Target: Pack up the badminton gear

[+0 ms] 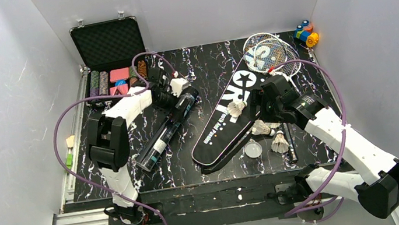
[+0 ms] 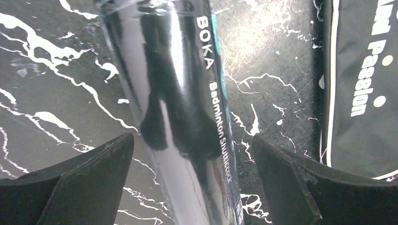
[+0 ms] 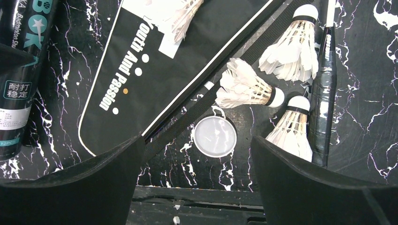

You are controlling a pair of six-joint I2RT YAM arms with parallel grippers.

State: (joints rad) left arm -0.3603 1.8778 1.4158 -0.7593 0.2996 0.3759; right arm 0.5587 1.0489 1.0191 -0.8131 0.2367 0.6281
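Observation:
A long dark tube (image 1: 167,131) with teal lettering lies on the marbled table, left of the black racket-shaped bag (image 1: 232,111). My left gripper (image 1: 183,100) hangs open over the tube's far end. In the left wrist view the tube (image 2: 178,93) runs between the spread fingers (image 2: 108,164) with a gap on each side. Two silver-framed rackets (image 1: 265,53) lie behind the bag. One shuttlecock (image 1: 236,108) rests on the bag; three more (image 1: 261,129) (image 1: 280,143) lie right of it. My right gripper (image 1: 264,109) is open above them, nothing between its fingers.
A clear round lid (image 3: 215,136) lies by the bag's strap, and a racket handle (image 3: 324,93) runs beside the shuttlecocks (image 3: 244,89). The open poker chip case (image 1: 110,60) stands back left, toy blocks (image 1: 307,32) back right. White walls enclose three sides.

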